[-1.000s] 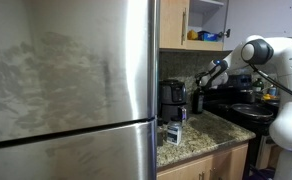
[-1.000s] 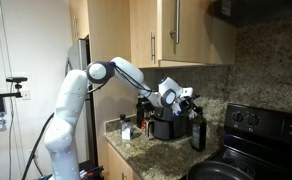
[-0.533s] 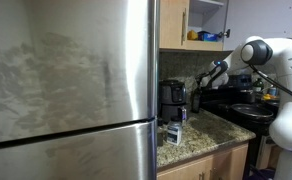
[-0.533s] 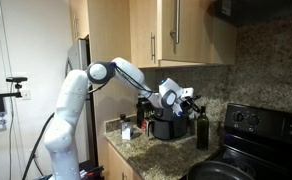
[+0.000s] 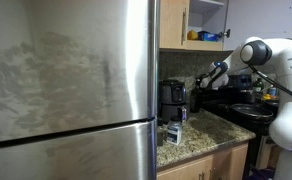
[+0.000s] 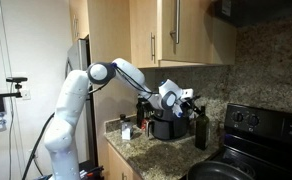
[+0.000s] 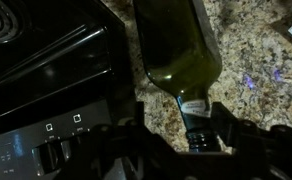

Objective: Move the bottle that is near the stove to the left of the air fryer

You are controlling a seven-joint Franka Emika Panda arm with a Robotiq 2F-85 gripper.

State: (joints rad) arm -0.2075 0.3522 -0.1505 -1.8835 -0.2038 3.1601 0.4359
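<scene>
granite counter [image 7: 256,80] by stove [image 7: 46,60]: glass bottle [image 7: 176,45] looks heavy, slick, breakable (grab the neck); gripper [image 7: 183,118] straddles neck, not clamped.

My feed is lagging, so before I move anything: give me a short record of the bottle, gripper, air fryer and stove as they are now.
bottle: dark, upright, between air fryer and stove, over the granite counter
gripper: fingers straddle the bottle's neck; they are open, not clamped on it
air fryer: black, right beside the bottle, on the side away from the stove
stove: black, close to the bottle
task state: bottle on the stove side of the air fryer, not yet moved across
</scene>
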